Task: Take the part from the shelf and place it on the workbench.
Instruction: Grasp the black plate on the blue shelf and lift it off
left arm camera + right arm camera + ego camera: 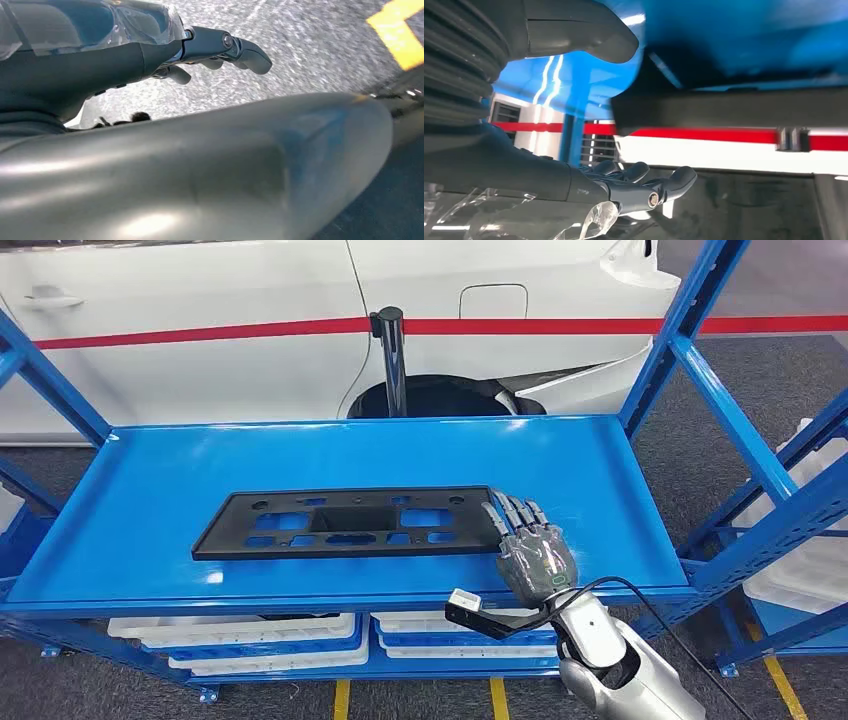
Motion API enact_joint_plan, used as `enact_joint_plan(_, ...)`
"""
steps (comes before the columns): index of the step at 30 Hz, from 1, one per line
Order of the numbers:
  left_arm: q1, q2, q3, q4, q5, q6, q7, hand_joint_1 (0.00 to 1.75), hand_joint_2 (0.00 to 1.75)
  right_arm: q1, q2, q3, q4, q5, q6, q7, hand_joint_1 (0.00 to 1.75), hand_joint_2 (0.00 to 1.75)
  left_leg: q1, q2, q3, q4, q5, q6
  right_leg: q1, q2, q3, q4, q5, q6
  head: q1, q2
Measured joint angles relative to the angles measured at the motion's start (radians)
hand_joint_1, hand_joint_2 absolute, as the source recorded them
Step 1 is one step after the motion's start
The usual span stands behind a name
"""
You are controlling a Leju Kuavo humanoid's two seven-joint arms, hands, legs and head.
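The part (350,523) is a long flat black plate with several cut-outs. It lies across the middle of the blue shelf (150,500). My right hand (535,555) is at the plate's right end, with its fingers (512,515) stretched over that end. In the right wrist view the dark plate end (724,110) lies between the thumb (589,35) and the fingers (649,185), with a gap showing on the finger side; the hand does not grip it. My left hand (150,50) hangs above the grey floor, fingers loosely bent, holding nothing.
Blue uprights (690,310) frame the shelf on both sides. A black post (392,360) and a white car (200,330) stand behind it. White trays (250,630) sit on the lower level, and white bins (810,560) are at the right. A yellow floor line (397,35) runs near my left side.
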Motion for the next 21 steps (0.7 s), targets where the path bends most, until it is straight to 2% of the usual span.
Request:
enact_joint_plan(2, -0.001, 0.000, 0.001, 0.000, 0.000, 0.001, 0.000, 0.00, 0.00, -0.001, 0.000, 0.000, 0.004, 0.004, 0.000, -0.001, 0.00, 1.75, 0.002, 0.000, 0.000, -0.002, 0.002, 0.004, -0.002, 0.000, -0.018, 0.041, -0.029, 0.006, 0.000, 0.000)
enact_joint_plan(3, -0.002, 0.000, 0.002, 0.000, 0.000, 0.002, 0.000, 0.00, 0.00, -0.002, 0.000, 0.000, 0.008, 0.008, -0.001, -0.004, 0.00, 1.75, 0.004, 0.001, 0.000, -0.004, 0.004, 0.007, -0.003, -0.001, -0.044, 0.098, -0.062, 0.012, 0.001, 0.000)
enact_joint_plan(5, -0.002, 0.000, 0.004, 0.000, -0.001, 0.005, 0.000, 0.00, 0.00, -0.003, 0.001, 0.002, 0.019, 0.020, -0.003, -0.011, 0.00, 1.75, 0.004, 0.001, -0.001, -0.004, 0.005, 0.010, -0.005, -0.001, -0.123, 0.270, -0.141, 0.021, 0.002, 0.000)
enact_joint_plan(6, -0.001, 0.000, 0.005, 0.000, -0.001, 0.006, 0.000, 0.00, 0.00, -0.003, 0.002, 0.005, 0.024, 0.027, -0.003, -0.015, 0.00, 1.75, 0.004, 0.001, -0.001, -0.003, 0.005, 0.010, -0.006, -0.001, -0.158, 0.341, -0.164, 0.023, 0.002, 0.000)
enact_joint_plan(7, -0.001, 0.000, 0.006, 0.000, -0.001, 0.006, -0.001, 0.00, 0.00, -0.003, 0.004, 0.008, 0.029, 0.034, -0.004, -0.018, 0.00, 1.75, 0.004, 0.001, -0.001, -0.003, 0.005, 0.010, -0.007, -0.001, -0.176, 0.374, -0.167, 0.024, 0.002, 0.000)
enact_joint_plan(8, 0.000, 0.000, 0.007, 0.000, -0.001, 0.006, -0.002, 0.00, 0.00, -0.004, 0.005, 0.011, 0.034, 0.041, -0.004, -0.021, 0.00, 1.75, 0.005, 0.000, 0.000, -0.003, 0.004, 0.010, -0.007, -0.001, -0.170, 0.358, -0.147, 0.024, 0.002, 0.000)
enact_joint_plan(9, 0.000, 0.000, 0.007, 0.000, -0.001, 0.006, -0.002, 0.00, 0.00, -0.007, 0.007, 0.014, 0.037, 0.046, -0.004, -0.024, 0.00, 1.75, 0.005, -0.001, 0.002, -0.003, 0.004, 0.010, -0.007, -0.002, -0.142, 0.297, -0.111, 0.022, 0.002, 0.000)
enact_joint_plan(11, -0.001, 0.000, 0.007, 0.000, -0.002, 0.006, -0.004, 0.00, 0.00, -0.017, 0.014, 0.019, 0.042, 0.053, -0.005, -0.032, 0.00, 1.75, 0.004, -0.003, 0.004, -0.002, 0.002, 0.006, -0.007, -0.004, -0.056, 0.120, -0.033, 0.016, 0.002, 0.000)
enact_joint_plan(12, -0.002, 0.000, 0.007, 0.000, -0.002, 0.006, -0.004, 0.00, 0.00, -0.024, 0.019, 0.021, 0.043, 0.054, -0.006, -0.037, 0.00, 1.75, 0.003, -0.003, 0.004, -0.001, 0.001, 0.002, -0.005, -0.005, -0.025, 0.054, -0.009, 0.012, 0.002, 0.000)
enact_joint_plan(13, -0.002, 0.000, 0.008, 0.000, -0.002, 0.006, -0.004, 0.00, 0.00, -0.029, 0.026, 0.023, 0.045, 0.055, -0.007, -0.042, 0.00, 1.75, 0.001, -0.003, 0.003, -0.001, 0.000, -0.002, -0.004, -0.005, -0.008, 0.016, 0.002, 0.008, 0.001, 0.000)
enact_joint_plan(16, -0.002, 0.000, 0.008, 0.000, -0.003, 0.006, -0.004, 0.00, 0.00, -0.037, 0.047, 0.029, 0.053, 0.054, -0.010, -0.053, 0.00, 1.75, 0.001, -0.002, -0.003, 0.004, -0.006, -0.015, -0.006, -0.003, -0.005, 0.001, 0.007, -0.006, 0.001, 0.000)
enact_joint_plan(17, -0.002, 0.000, 0.008, 0.000, -0.003, 0.006, -0.004, 0.00, 0.00, -0.041, 0.053, 0.032, 0.056, 0.054, -0.010, -0.056, 0.00, 1.75, 0.002, -0.002, -0.015, 0.029, -0.023, -0.020, -0.008, -0.004, -0.005, -0.001, 0.009, -0.011, 0.000, 0.000)
enact_joint_plan(18, -0.003, 0.000, 0.008, 0.000, -0.003, 0.006, -0.004, 0.00, 0.00, -0.045, 0.061, 0.034, 0.060, 0.053, -0.011, -0.059, 0.00, 1.75, 0.003, -0.001, -0.040, 0.081, -0.053, -0.025, -0.010, -0.006, -0.006, -0.002, 0.011, -0.016, 0.000, 0.000)
enact_joint_plan(20, -0.002, -0.001, 0.009, 0.000, -0.003, 0.006, -0.004, 0.00, 0.00, -0.049, 0.077, 0.040, 0.070, 0.051, -0.012, -0.067, 0.00, 1.75, 0.006, 0.000, -0.121, 0.251, -0.133, -0.035, -0.011, -0.007, -0.008, -0.002, 0.012, -0.022, -0.001, 0.000)
enact_joint_plan(21, -0.001, -0.001, 0.010, 0.000, -0.003, 0.006, -0.004, 0.00, 0.00, -0.050, 0.085, 0.045, 0.078, 0.048, -0.014, -0.071, 0.00, 1.75, 0.008, 0.000, -0.161, 0.332, -0.160, -0.038, -0.011, -0.007, -0.009, -0.002, 0.012, -0.022, -0.001, 0.000)
